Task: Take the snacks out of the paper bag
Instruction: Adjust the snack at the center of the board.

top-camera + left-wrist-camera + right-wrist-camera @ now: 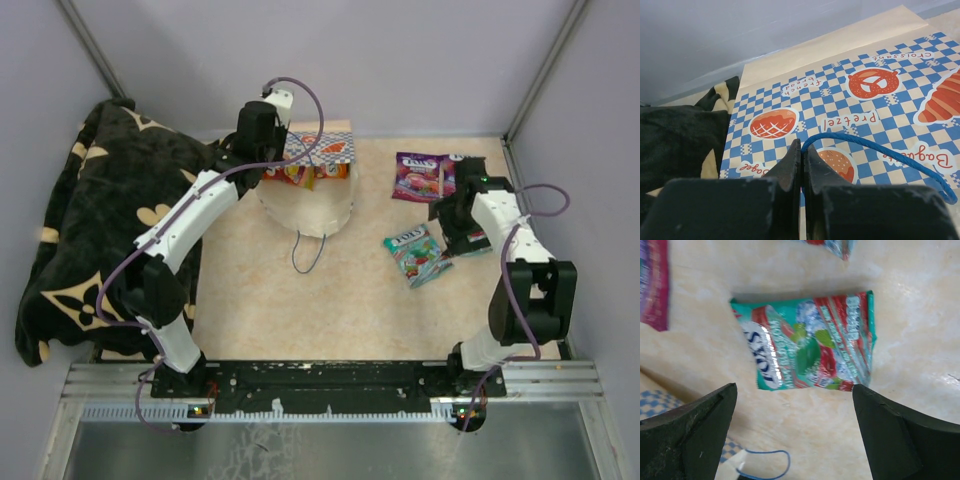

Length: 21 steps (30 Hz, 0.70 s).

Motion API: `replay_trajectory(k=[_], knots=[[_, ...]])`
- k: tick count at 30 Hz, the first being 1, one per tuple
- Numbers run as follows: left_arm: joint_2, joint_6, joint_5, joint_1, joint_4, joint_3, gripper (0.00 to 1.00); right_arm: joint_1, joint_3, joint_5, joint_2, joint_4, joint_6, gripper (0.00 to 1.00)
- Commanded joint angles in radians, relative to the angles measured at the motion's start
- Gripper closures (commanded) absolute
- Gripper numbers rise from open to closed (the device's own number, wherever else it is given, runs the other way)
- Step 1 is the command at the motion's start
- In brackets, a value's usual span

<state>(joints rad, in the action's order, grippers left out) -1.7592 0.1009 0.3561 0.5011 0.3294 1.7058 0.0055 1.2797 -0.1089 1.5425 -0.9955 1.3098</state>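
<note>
The paper bag [310,195] lies on the table at the back middle, with orange and yellow snacks [290,173] showing at its mouth. My left gripper [262,125] is above the bag's mouth. In the left wrist view it [801,146] is shut on the blue string handle [880,150] over the checkered band [865,112]. A purple packet [420,175] and a teal packet [417,255] lie on the table at the right. My right gripper [455,215] hovers open between them. In the right wrist view it [795,395] is empty just short of the teal packet [810,342].
A black floral blanket [90,230] is heaped at the left. Another packet [472,243] lies partly under the right gripper. The bag's second blue handle [305,258] trails onto the table. Grey walls close in the back and sides.
</note>
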Motion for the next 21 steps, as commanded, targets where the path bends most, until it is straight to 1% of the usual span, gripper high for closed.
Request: replay_trajectory(k=[1, 5, 6, 9, 14, 17, 21], knots=[[0.038, -0.017, -0.027, -0.006, -0.015, 0.000, 1.00, 0.075, -0.068, 0.011, 0.016, -0.022, -0.018, 0.01], [0.044, -0.017, -0.021, -0.007, -0.013, -0.006, 1.00, 0.115, -0.069, 0.028, 0.098, 0.012, -0.024, 0.01], [0.045, -0.016, -0.019, -0.007, -0.013, -0.008, 1.00, 0.117, -0.069, 0.038, 0.148, 0.033, -0.040, 0.01], [0.046, -0.011, -0.014, -0.007, -0.011, -0.012, 1.00, 0.117, -0.054, 0.047, 0.230, 0.069, -0.065, 0.01], [0.044, -0.002, 0.002, -0.009, -0.010, -0.021, 1.00, 0.117, -0.068, 0.088, 0.317, 0.118, -0.082, 0.01], [0.042, -0.002, -0.002, -0.014, -0.013, -0.019, 1.00, 0.113, -0.095, 0.104, 0.333, 0.154, -0.049, 0.01], [0.037, -0.003, -0.008, -0.016, -0.010, -0.010, 1.00, 0.081, -0.122, 0.146, 0.349, 0.196, 0.056, 0.01]])
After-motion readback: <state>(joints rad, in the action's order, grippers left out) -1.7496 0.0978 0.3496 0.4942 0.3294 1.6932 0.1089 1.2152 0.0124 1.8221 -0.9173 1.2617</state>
